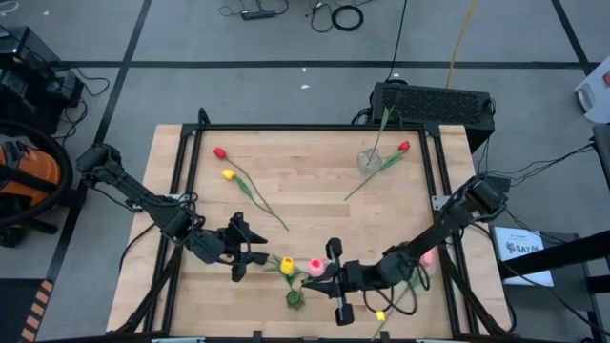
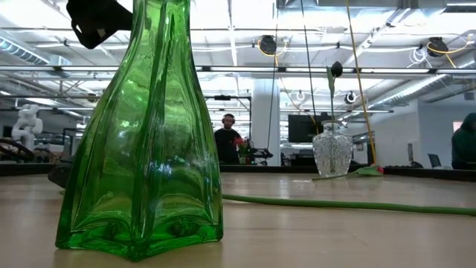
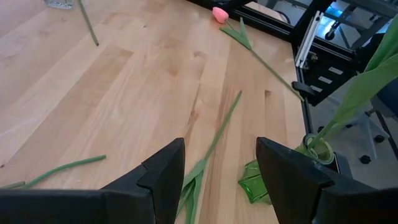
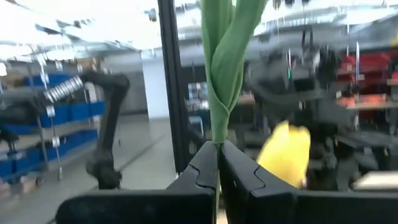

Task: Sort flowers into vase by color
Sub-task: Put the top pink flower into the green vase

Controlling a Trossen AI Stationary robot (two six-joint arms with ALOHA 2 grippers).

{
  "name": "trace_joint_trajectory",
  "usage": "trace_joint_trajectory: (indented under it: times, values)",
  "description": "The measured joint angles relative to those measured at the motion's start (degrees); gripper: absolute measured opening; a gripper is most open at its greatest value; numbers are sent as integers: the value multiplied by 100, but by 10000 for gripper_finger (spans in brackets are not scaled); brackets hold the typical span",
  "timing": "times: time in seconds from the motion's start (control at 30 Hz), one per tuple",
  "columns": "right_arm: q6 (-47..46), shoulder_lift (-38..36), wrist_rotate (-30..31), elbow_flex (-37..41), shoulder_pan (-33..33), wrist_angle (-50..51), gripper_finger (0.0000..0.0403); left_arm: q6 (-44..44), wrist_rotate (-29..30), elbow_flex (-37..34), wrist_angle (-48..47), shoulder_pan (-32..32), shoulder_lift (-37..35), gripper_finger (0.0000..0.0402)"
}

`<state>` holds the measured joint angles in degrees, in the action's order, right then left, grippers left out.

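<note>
My right gripper (image 1: 324,274) is near the table's front edge, shut on the green stem of an upright tulip; a pink head (image 1: 315,268) shows just above its fingertips. Beside it stands the green vase (image 1: 294,299), which holds a yellow tulip (image 1: 287,266). My left gripper (image 1: 250,250) is open and empty, left of the green vase. A clear vase (image 1: 370,159) at the far right holds a dark tulip (image 1: 404,146). A red tulip (image 1: 219,152) and a yellow tulip (image 1: 228,174) lie at the far left. A pink tulip (image 1: 428,255) lies at the near right. My right gripper pinches the tulip's stem (image 4: 217,138) between its two fingers, just below the leaves. The fingers are about level, coming from the table's right, and lie across the stem. The stem stands upright and its leaves rise above the fingers. Its lower end is hidden.
A black frame (image 1: 315,127) runs around the wooden table top. A loose stem (image 3: 217,134) lies on the wood before my left gripper. The middle of the table is bare wood. A person (image 2: 227,141) stands far off in the room behind.
</note>
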<state>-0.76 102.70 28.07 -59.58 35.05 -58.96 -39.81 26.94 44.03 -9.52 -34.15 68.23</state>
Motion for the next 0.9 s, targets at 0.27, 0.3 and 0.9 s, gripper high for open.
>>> trace_joint_trajectory:
  times: [0.27,0.3,0.9]
  values:
    - [-301,408,-411,-1,-134,532,0,0,-21,2,-19,0,0,206]
    - [-299,432,-441,-1,-135,532,0,-2,-50,2,-15,0,0,206]
    - [-622,668,-419,-4,-190,845,25,0,-289,2,-46,0,0,206]
